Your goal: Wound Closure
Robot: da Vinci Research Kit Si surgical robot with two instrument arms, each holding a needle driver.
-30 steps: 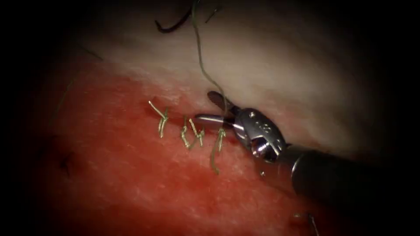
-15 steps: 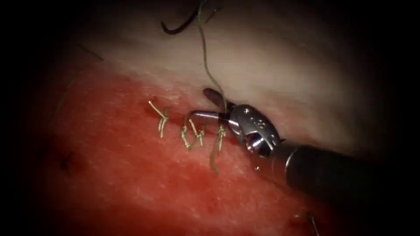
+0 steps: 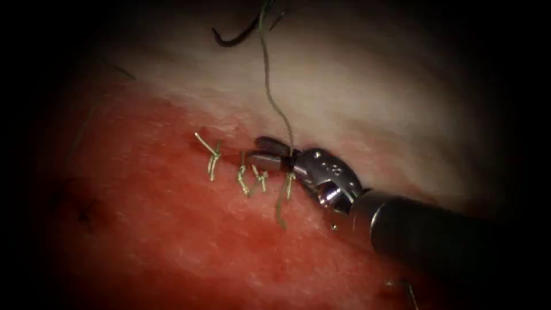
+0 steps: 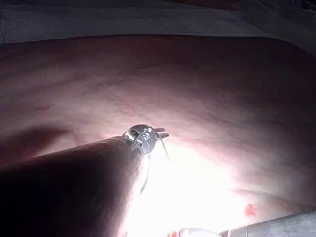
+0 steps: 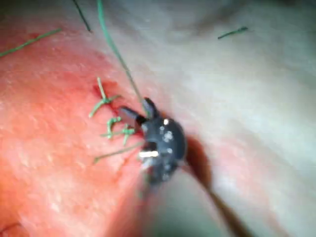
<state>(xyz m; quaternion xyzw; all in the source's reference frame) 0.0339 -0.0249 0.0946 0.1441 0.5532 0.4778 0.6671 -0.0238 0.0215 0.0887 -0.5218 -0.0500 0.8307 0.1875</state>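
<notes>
My right tool (image 3: 256,150) reaches in from the right and lies over the cut (image 3: 229,154) in the tissue (image 3: 356,97). Its jaws are shut on the thread (image 3: 268,86) just above the rightmost knot (image 3: 288,182). From the jaws the thread rises taut to the top edge. The same jaws (image 5: 136,108) pinch the green thread (image 5: 114,49) in the right wrist view. My left tool (image 4: 164,133) is shut on the thread (image 4: 163,147), well above the tissue. A dark curved needle (image 3: 232,38) shows near the top edge beside the thread, outside the tissue.
Three tied stitches with short cut ends (image 3: 211,156) (image 3: 250,175) cross the cut on the red-stained tissue (image 3: 172,229). A loose thread scrap (image 3: 408,290) lies at the lower right. The right tool's shaft (image 4: 276,229) shows in the left wrist view.
The right tool's jaws stood wide open around the thread and have now closed on it. The tool has crept slightly left and up. The thread and the needle have barely shifted.
</notes>
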